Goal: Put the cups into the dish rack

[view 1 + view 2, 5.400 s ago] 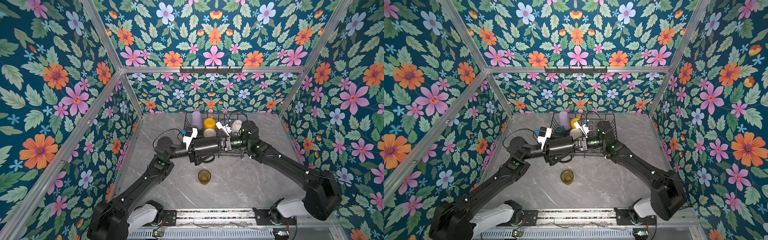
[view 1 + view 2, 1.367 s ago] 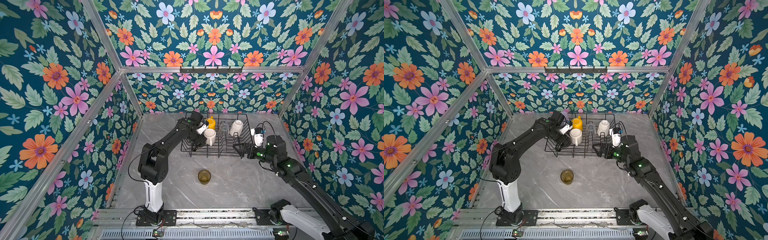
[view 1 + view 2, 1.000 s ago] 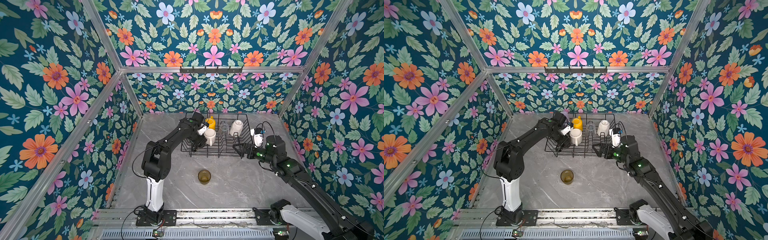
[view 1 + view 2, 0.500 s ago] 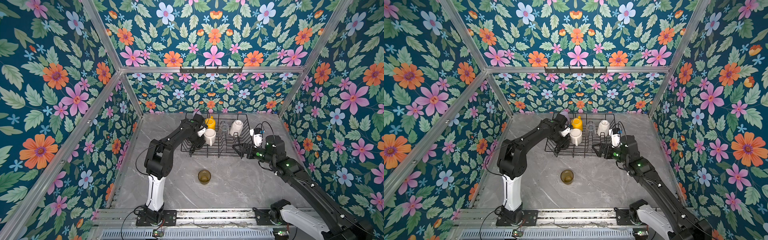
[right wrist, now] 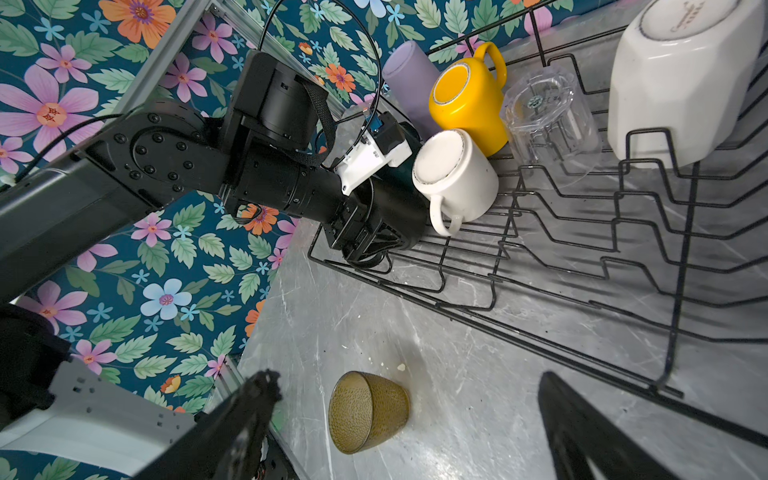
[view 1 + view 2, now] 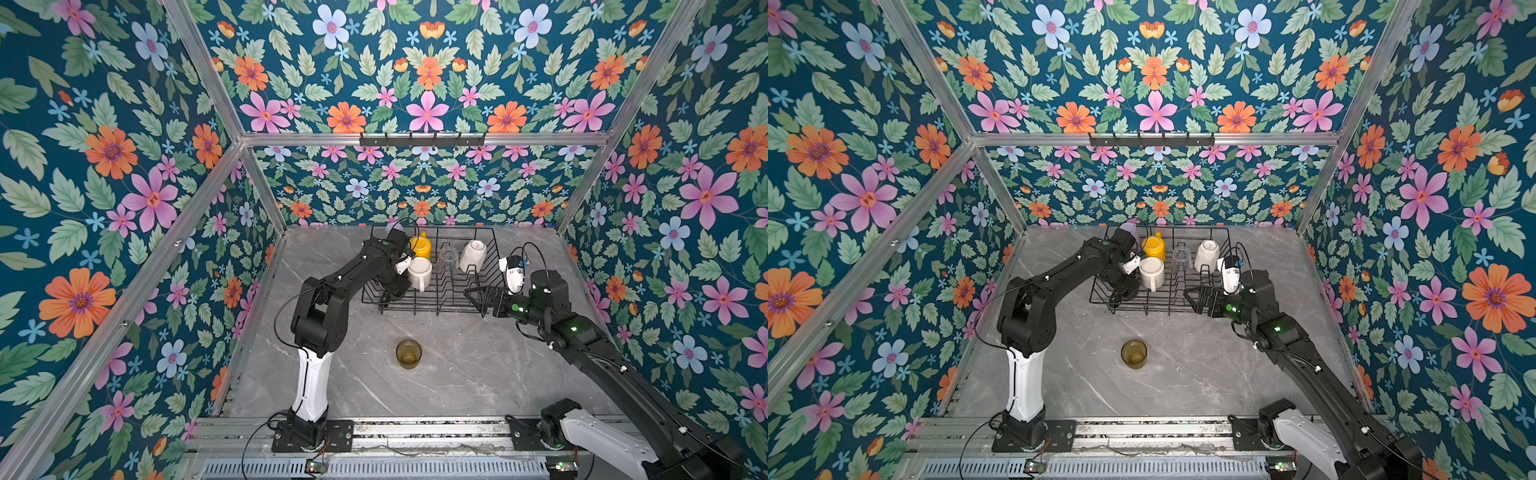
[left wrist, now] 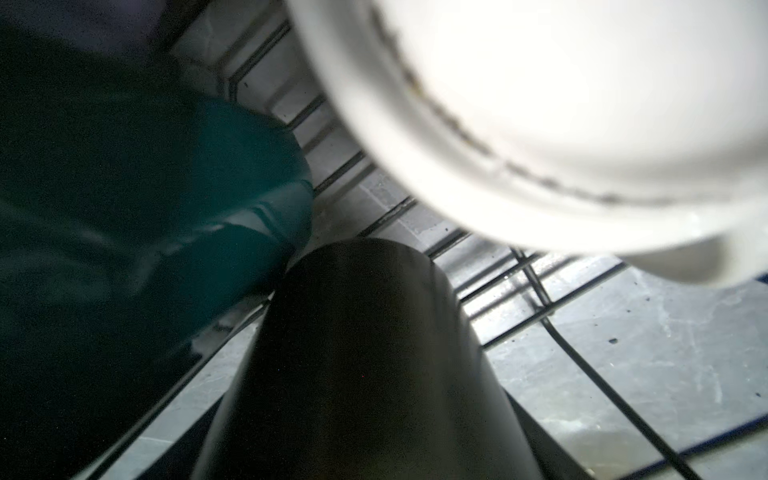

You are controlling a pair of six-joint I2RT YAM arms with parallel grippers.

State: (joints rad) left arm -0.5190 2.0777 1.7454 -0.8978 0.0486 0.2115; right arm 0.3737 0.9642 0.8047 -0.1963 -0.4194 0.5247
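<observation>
Clamps the black mug [image 7: 365,353] in the left gripper [image 6: 390,286], low in the eight o'clock corner of the dish rack [image 6: 449,291], with the teal mug [image 7: 166,187] just beside and the lilac tumbler [image 6: 392,227] at the rack's eleven o'clock. Has the amber glass [image 6: 408,353] upright on the table [image 6: 478,365], well apart at the rack's six o'clock, and, bottoms up inside the rack, the yellow mug [image 6: 420,246], the cream-white mug [image 6: 419,270] just at its six o'clock, the clear glass [image 6: 448,253] near twelve and the white faceted mug [image 6: 473,254] at one o'clock. Spreads the right gripper [image 6: 473,301] wide and empty just off the rack's four o'clock corner.
</observation>
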